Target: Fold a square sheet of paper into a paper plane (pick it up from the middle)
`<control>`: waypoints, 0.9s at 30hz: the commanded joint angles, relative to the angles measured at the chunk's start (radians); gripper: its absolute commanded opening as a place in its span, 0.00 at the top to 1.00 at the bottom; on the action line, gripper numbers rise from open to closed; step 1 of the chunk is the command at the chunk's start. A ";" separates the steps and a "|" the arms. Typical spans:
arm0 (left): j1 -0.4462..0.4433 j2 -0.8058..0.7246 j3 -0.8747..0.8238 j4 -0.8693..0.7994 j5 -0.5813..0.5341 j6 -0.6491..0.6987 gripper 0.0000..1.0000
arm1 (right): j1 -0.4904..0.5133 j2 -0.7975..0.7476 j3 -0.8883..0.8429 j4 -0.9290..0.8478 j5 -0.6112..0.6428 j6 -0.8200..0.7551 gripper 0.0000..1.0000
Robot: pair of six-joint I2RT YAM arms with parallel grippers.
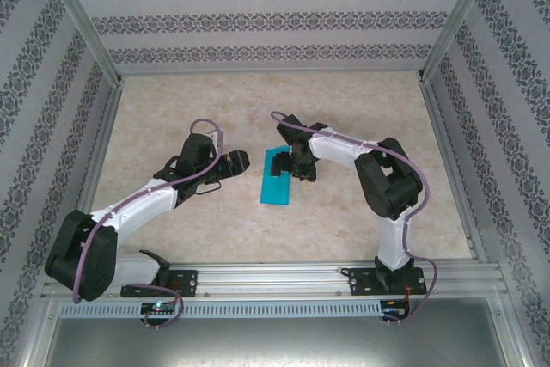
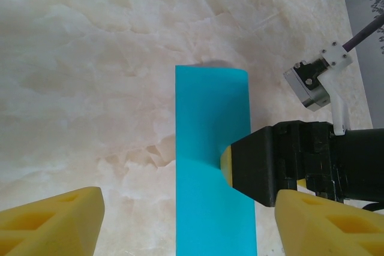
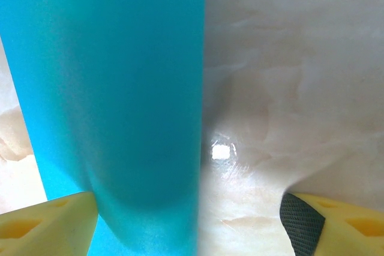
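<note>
Paper sheet (image 1: 275,189) flat, far end under open R gripper (image 1: 291,168)

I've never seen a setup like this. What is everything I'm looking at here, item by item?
paper sheet: one, teal-blue, a long narrow strip lying flat at mid-table between the two grippers
table: one, cream marbled top, under everything
walls: three, white with dark patterned bands, around the table
frame rail: one, silver metal, along the near edge, carrying both arm bases
cables: two, purple, one running along each arm
arms: two, white and black, reaching in from the near rail
left gripper: one, black with yellow fingers, open, just left of the paper
right gripper: one, black with yellow fingers, open, at the paper's far right edge
</note>
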 commanded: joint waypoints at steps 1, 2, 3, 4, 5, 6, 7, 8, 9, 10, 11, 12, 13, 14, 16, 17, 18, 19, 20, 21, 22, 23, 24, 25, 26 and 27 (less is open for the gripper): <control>-0.015 0.017 0.016 0.001 0.029 0.015 0.32 | 0.000 0.057 -0.014 -0.034 0.045 -0.005 0.16; -0.015 0.026 0.020 -0.006 0.032 0.013 0.37 | -0.001 0.057 -0.015 -0.037 0.046 -0.002 0.16; -0.014 0.038 0.028 -0.010 0.039 0.010 0.42 | 0.000 0.057 -0.016 -0.037 0.048 -0.002 0.16; -0.015 0.053 0.034 -0.005 0.057 0.009 0.51 | 0.000 0.057 -0.016 -0.038 0.048 -0.001 0.16; -0.015 0.071 0.041 0.003 0.074 0.002 0.60 | 0.000 0.058 -0.016 -0.037 0.048 -0.004 0.16; -0.014 0.088 0.049 0.013 0.090 -0.008 0.68 | 0.000 0.058 -0.016 -0.039 0.049 -0.006 0.16; -0.014 0.116 0.058 0.017 0.106 -0.022 0.80 | 0.000 0.058 -0.016 -0.040 0.050 -0.005 0.16; -0.015 0.140 0.072 0.014 0.115 -0.033 0.90 | 0.000 0.058 -0.019 -0.039 0.052 -0.003 0.16; -0.015 0.170 0.086 0.017 0.129 -0.043 0.97 | -0.001 0.057 -0.019 -0.038 0.052 -0.002 0.16; -0.019 0.198 0.096 0.032 0.151 -0.052 1.00 | -0.001 0.058 -0.021 -0.035 0.050 -0.001 0.16; -0.023 0.225 0.109 0.039 0.166 -0.060 1.00 | 0.000 0.060 -0.020 -0.035 0.049 -0.003 0.16; -0.027 0.248 0.124 0.033 0.171 -0.067 1.00 | 0.000 0.062 -0.019 -0.035 0.048 -0.005 0.16; -0.030 0.272 0.144 0.020 0.178 -0.069 1.00 | 0.002 0.064 -0.018 -0.037 0.048 -0.007 0.16; -0.034 0.292 0.164 0.008 0.184 -0.066 1.00 | 0.002 0.065 -0.017 -0.038 0.048 -0.007 0.16; -0.041 0.319 0.186 -0.008 0.179 -0.067 1.00 | 0.002 0.068 -0.014 -0.041 0.050 -0.009 0.16; -0.043 0.325 0.186 -0.001 0.173 -0.075 1.00 | 0.002 0.068 -0.013 -0.044 0.053 -0.011 0.16; -0.045 0.327 0.182 0.006 0.169 -0.083 1.00 | 0.002 0.068 -0.012 -0.047 0.055 -0.016 0.16; -0.045 0.324 0.176 0.013 0.162 -0.092 1.00 | 0.002 0.070 -0.009 -0.052 0.054 -0.019 0.15; -0.046 0.319 0.168 0.019 0.153 -0.097 1.00 | 0.002 0.071 -0.007 -0.059 0.054 -0.020 0.15; -0.045 0.313 0.164 0.018 0.143 -0.101 1.00 | 0.000 0.069 -0.011 -0.057 0.052 -0.017 0.15; -0.045 0.307 0.160 0.012 0.132 -0.102 1.00 | -0.001 0.066 -0.016 -0.050 0.047 -0.012 0.15; -0.045 0.303 0.159 0.005 0.125 -0.100 1.00 | -0.001 0.063 -0.018 -0.044 0.048 -0.010 0.15; -0.045 0.299 0.161 -0.006 0.121 -0.095 1.00 | 0.000 0.065 -0.016 -0.043 0.048 -0.010 0.15; -0.046 0.295 0.163 -0.012 0.117 -0.092 1.00 | 0.000 0.068 -0.012 -0.047 0.048 -0.013 0.15; -0.045 0.291 0.163 -0.019 0.110 -0.090 1.00 | 0.000 0.070 -0.009 -0.051 0.051 -0.015 0.15; -0.045 0.285 0.162 -0.022 0.105 -0.087 1.00 | 0.000 0.071 -0.007 -0.053 0.054 -0.017 0.16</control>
